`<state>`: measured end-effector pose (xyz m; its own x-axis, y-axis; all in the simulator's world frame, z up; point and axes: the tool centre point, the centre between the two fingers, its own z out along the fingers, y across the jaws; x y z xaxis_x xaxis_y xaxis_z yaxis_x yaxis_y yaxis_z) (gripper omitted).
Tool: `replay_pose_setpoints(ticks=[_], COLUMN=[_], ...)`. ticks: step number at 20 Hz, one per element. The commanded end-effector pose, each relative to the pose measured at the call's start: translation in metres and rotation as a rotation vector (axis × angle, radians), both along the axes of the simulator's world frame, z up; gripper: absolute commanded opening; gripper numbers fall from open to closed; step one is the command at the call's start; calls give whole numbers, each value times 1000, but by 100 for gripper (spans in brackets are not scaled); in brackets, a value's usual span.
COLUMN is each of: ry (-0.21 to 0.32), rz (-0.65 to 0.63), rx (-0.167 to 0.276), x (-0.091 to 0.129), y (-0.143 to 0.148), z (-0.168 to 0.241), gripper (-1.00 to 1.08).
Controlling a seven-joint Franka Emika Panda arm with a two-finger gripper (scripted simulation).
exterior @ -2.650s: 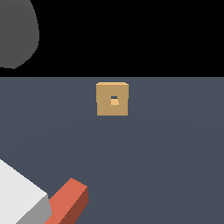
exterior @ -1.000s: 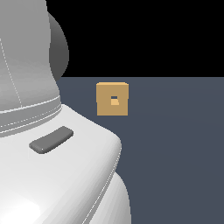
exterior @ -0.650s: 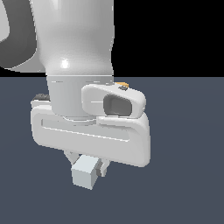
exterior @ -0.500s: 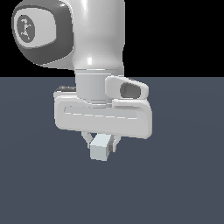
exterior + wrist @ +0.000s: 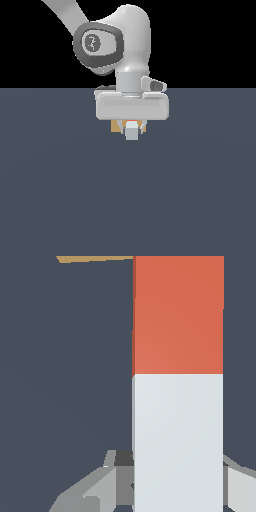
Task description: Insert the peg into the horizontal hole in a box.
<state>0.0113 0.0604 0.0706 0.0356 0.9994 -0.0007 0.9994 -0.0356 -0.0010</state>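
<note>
At the centre of the exterior view the gripper [image 5: 132, 125] pinches the peg [image 5: 177, 316], its long axis pointing away toward the box [image 5: 115, 126] just behind. Only tan slivers of box show either side; the hole is hidden.

One mark, no words to read

The only sign is a small pale emblem [image 5: 91, 42], a curled figure like a 2 or a hooked letter, on the dark grey round cap [image 5: 98, 46] at the arm's joint, high in the exterior view; it is too small to read with certainty. The peg [image 5: 178, 316], the box [image 5: 116, 126], the gripper [image 5: 132, 131] and the grey floor [image 5: 60, 190] bear no text, number, label or brand in either view.
</note>
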Motion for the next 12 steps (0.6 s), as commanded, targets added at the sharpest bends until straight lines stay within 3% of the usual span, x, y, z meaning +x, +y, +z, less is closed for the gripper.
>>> replay_pose_setpoints(ticks=[1,6,12], ry=[-1,-1,-1], rz=[27,55,55], rx=[0,0,1], x=[4,7,7], y=[22,44,44], z=[4,7,7], gripper=[-100,-100,-100])
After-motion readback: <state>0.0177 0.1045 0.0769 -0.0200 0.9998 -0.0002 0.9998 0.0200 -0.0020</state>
